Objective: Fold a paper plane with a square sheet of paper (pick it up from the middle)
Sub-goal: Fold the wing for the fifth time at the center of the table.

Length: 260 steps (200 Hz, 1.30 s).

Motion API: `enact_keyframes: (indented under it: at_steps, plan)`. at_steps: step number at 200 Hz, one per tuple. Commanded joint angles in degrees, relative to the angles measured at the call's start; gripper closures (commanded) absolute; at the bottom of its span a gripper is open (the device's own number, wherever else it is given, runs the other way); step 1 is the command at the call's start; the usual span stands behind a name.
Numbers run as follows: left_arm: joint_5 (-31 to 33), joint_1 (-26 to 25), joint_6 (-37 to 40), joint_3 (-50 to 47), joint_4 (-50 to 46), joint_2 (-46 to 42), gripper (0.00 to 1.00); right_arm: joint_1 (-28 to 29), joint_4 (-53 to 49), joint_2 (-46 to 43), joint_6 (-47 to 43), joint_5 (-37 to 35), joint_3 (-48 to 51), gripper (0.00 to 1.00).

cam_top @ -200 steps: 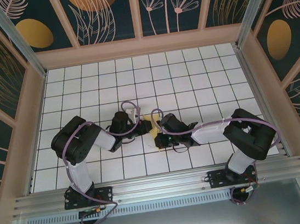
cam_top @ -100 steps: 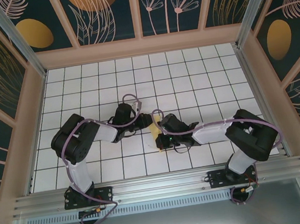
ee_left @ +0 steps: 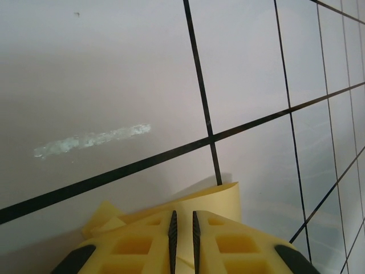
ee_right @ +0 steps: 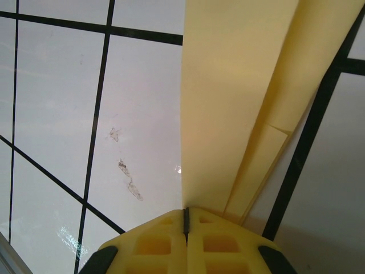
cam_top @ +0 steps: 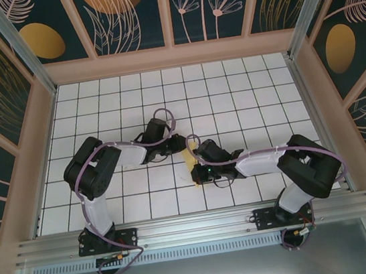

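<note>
Top cam: both arms reach to mid-table. The left gripper and right gripper sit close together over the paper plane, a narrow yellow part-folded strip low on the white grid table, between the two wrists.

Left wrist cam: the left gripper has its jaws nearly together, w/ a thin slit between. Creased layers of the paper plane splay out just beyond the tips, but I can't tell if any paper sits in the slit. A whitish smear on the tile lies apart from the paper.

Right wrist cam: the right gripper has its jaws fully together, clamped on the long folded edge of the paper plane, which runs straight away from the seam. A second layer steps out on the right, over a black grid line.

Risks, as I judge them:
- The paper is thin and the right pinch is at an edge – a pull w/ any sideways twist could tear it or skew the crease.
- If the left tips hold nothing, the loose layers prob. spring open when pressed, so the fold lands off-line.
- The wrists are very close – a collision is possible if either swings inward.
</note>
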<state>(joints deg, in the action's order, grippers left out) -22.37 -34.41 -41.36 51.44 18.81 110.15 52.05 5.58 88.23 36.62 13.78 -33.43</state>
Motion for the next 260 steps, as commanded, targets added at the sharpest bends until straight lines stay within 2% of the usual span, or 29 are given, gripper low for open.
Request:
enact_keyframes:
  at_steps: [1,76,94,114,151,203,260]
  plan:
    - [11.2,1.4,4.3,2.6,-8.3,4.1,0.81,-0.2,-6.9,-0.3,-0.8,1.4,2.4,0.95]
    - [16.1,1.3,11.0,14.0,-18.4,6.2,0.79,-0.7,-6.0,-0.8,-1.0,1.9,3.2,0.95]
    - [19.0,1.4,11.7,16.2,-19.9,7.4,0.79,-0.9,-5.9,-0.7,-1.6,2.4,3.1,0.95]
    - [17.5,1.6,12.2,18.3,-20.8,8.1,0.79,-1.1,-5.7,-0.3,-2.5,2.9,2.7,0.95]
    - [16.2,1.7,11.9,18.2,-21.0,6.9,0.79,-1.8,-7.4,-0.2,-2.7,2.6,2.3,0.96]
    - [14.2,1.7,10.5,14.7,-19.2,5.0,0.78,-4.1,-7.6,-10.4,-1.8,2.1,-1.3,0.95]
    - [15.9,1.7,10.2,15.0,-19.4,1.7,0.74,-4.7,-6.3,-3.5,-3.3,4.2,-7.3,0.95]
